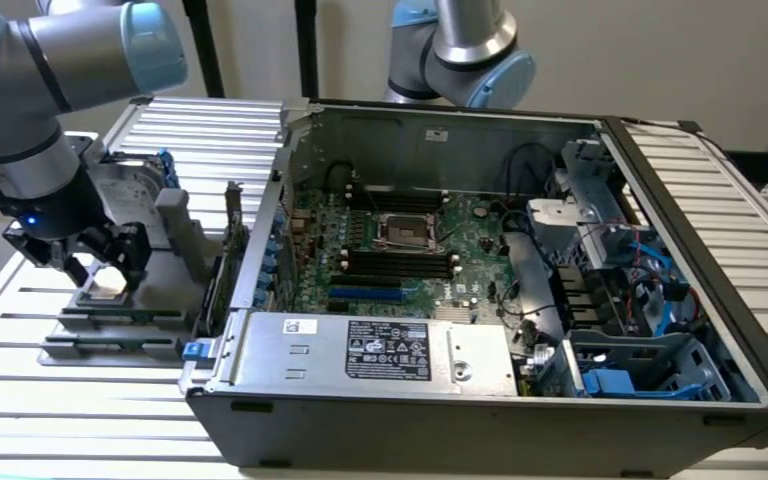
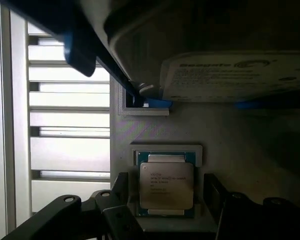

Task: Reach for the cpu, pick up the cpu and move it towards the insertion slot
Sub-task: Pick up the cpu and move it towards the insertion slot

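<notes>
The cpu was seen as a small flat square chip with a silvery-grey metal lid, faint print across it and a thin green edge around it. It was seated flat in a pale square recess of the grey fixture, on the slatted table at the exterior view's left, well apart from the computer case. The gripper was held directly over it with its jaws spread wide, one dark finger on each side of the chip; nothing was gripped. In the wrist view the chip's print and the labelled hard drive with its blue bracket, near the recess, were made out. In the exterior view the insertion slot was shown: a shiny silver frame with a dark centre on the green board inside the case.
</notes>
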`<state>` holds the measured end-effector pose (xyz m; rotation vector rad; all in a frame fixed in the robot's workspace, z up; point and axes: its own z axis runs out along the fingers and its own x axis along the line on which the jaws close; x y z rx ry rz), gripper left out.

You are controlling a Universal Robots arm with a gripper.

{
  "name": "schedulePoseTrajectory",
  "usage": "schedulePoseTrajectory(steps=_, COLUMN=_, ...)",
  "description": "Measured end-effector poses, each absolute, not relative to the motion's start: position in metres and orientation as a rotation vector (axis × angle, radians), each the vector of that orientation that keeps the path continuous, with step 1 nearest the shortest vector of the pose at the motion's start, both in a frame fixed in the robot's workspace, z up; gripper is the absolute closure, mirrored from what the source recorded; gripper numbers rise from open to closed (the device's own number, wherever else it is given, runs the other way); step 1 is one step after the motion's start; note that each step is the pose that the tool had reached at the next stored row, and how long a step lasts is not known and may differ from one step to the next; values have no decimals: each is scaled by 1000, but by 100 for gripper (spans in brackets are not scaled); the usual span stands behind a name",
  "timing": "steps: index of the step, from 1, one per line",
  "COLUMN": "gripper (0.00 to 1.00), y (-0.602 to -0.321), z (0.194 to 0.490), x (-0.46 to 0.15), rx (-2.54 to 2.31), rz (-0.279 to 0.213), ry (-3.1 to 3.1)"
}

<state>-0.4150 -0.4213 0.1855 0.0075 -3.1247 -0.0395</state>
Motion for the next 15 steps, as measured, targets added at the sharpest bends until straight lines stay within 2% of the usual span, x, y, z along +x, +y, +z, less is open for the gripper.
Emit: schedulePoseTrajectory(steps=15, gripper=29, y=-421, z=185, x=-414, rx=42, rz=-33, ry=-3124)
